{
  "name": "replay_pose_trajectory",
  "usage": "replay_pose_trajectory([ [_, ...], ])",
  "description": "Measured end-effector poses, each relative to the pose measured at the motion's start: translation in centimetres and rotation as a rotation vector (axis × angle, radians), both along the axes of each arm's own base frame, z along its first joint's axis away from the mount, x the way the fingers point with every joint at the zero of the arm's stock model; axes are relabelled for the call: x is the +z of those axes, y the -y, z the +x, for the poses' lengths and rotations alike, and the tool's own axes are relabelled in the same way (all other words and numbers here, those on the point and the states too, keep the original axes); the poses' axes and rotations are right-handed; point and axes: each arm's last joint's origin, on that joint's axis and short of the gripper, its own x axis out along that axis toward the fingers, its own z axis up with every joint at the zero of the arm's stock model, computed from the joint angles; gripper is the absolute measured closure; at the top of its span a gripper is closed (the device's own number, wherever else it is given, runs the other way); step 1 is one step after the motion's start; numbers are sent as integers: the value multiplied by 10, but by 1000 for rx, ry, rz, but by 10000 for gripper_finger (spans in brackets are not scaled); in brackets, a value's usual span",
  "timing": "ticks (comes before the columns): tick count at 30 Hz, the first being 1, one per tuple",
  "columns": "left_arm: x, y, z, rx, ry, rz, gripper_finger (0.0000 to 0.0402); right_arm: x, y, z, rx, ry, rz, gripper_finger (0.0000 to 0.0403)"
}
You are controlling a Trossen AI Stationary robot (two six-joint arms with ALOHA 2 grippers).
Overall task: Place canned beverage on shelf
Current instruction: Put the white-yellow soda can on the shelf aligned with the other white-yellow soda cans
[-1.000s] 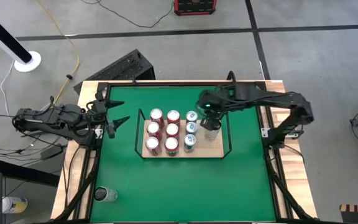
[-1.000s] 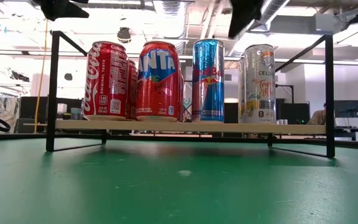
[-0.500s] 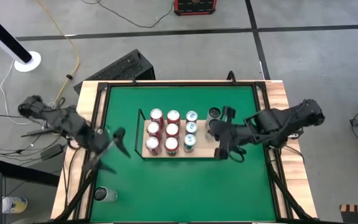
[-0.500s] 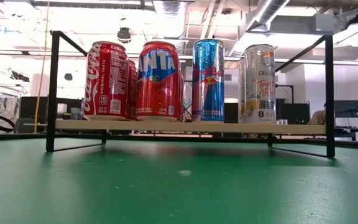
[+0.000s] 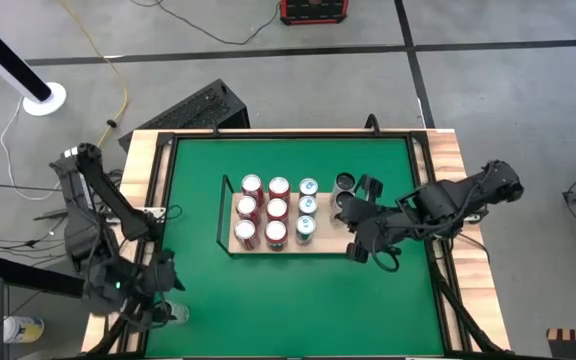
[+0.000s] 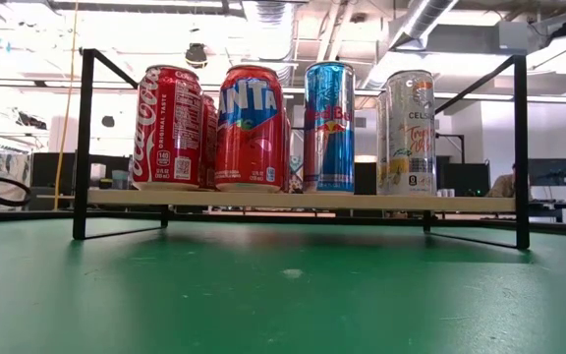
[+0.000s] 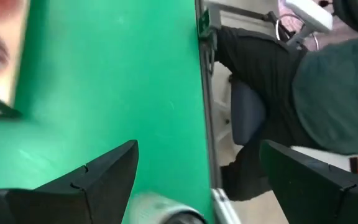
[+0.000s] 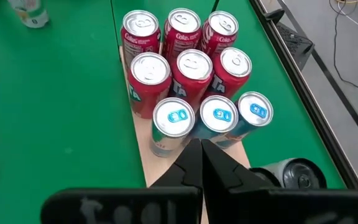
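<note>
Item: loose silver aluminium can (image 5: pixel 173 313), light, slick, dentable; I'd grip mid-wall. Left gripper (image 5: pixel 146 303) wide open, empty above it. Right gripper (image 5: pixel 358 250) shut, empty.

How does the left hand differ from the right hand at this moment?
The left hand is open; the right hand is shut. The left hand hovers by the loose can at the table's near-left corner; the right hand sits at the shelf's right end. Neither holds anything.

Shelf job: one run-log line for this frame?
left gripper: open, above loose can at table corner | right gripper: shut, empty, by shelf | shelf: eleven cans
</note>
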Motion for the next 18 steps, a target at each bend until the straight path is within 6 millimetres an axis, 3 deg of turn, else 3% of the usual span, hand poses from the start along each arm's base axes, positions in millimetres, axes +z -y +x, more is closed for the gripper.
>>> replay_pose_trajectory([
  [6, -9, 28, -5, 65, -148, -61, 81, -3, -3, 7, -6, 14, 4, 383],
  [13, -35, 42, 0, 93, -280, 147, 81, -11, -7, 15, -9, -5, 8, 382],
  [18, -40, 47, 2, 91, -288, 169, 81, -12, -13, 16, 14, -8, 27, 382],
])
